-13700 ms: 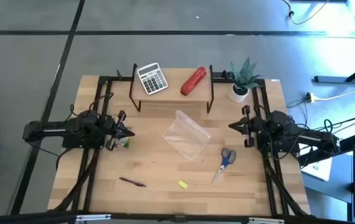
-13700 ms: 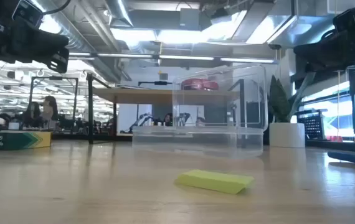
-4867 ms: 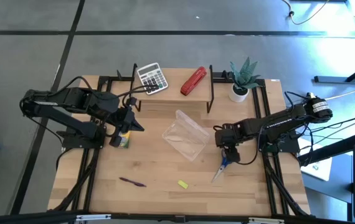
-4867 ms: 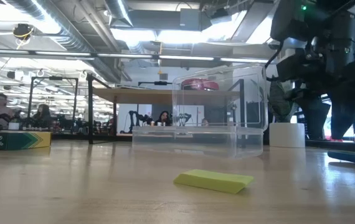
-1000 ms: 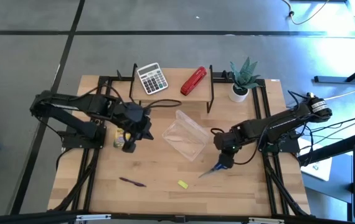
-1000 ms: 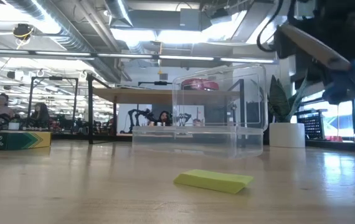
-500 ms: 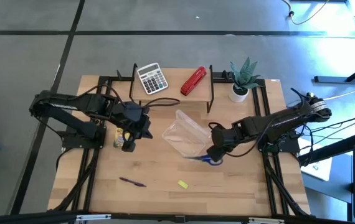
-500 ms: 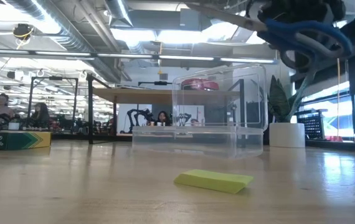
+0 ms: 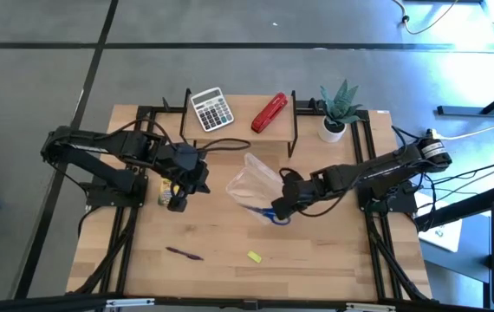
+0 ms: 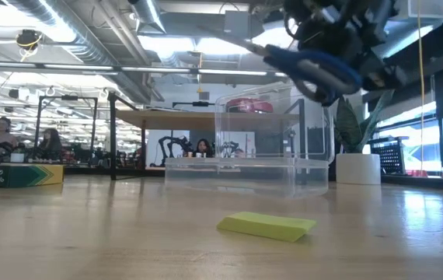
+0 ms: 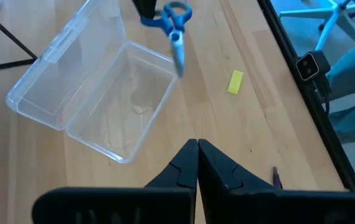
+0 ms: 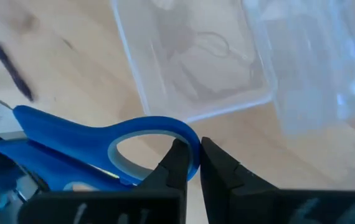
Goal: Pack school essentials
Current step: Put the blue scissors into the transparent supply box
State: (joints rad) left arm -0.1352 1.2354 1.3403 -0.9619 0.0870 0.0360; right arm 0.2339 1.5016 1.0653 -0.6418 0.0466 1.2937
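My right gripper (image 9: 282, 206) is shut on the blue-handled scissors (image 9: 272, 216), hovering over the near right corner of the open clear container (image 9: 254, 185). In the low view the scissors (image 10: 315, 66) are in the air above the container (image 10: 249, 148). My left gripper (image 9: 180, 192) is shut with nothing between its fingers (image 11: 197, 152), above the yellow-green printed box (image 9: 170, 198), which lies flat on the table. The purple pen (image 9: 184, 254) and the yellow block (image 9: 254, 256) lie flat near the table's near edge. My right gripper pinches the rim of one blue handle loop (image 12: 184, 134) between its two fingertips (image 12: 179, 163). The scissors are lifted clear of the table. They lie roughly level, with the blades (image 10: 233, 40) pointing toward the table's left, over the container.
A grey calculator (image 9: 211, 109) and a red stapler (image 9: 269, 113) sit on a raised shelf at the far edge, with a potted plant (image 9: 334, 111) to their right. Bare wood lies between the container and the near edge. People sit in the room behind (image 10: 50, 144).
My right gripper has carried the scissors toward the table's left and a little toward the far edge, from right of the container to over its near right corner. The scissors have swung about, and their blades now point left.
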